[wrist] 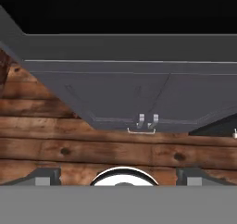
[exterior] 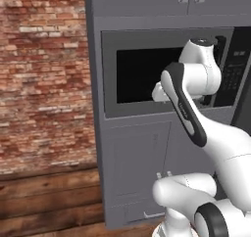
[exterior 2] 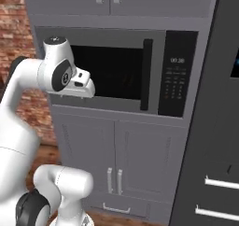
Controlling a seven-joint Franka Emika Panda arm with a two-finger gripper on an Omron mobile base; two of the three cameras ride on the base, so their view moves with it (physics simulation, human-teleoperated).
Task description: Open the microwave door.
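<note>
Grey cabinetry [exterior 2: 140,145] surrounds the shut microwave door [exterior 2: 107,71]. Being stiff and hinged, it is best taken by its vertical bar handle [exterior 2: 147,74]. The hand [exterior 2: 86,82] is open.

The microwave door [exterior 2: 100,71] sits flush and shut; open air lies before it, with the fridge [exterior 2: 219,127] crowding its right side.
</note>
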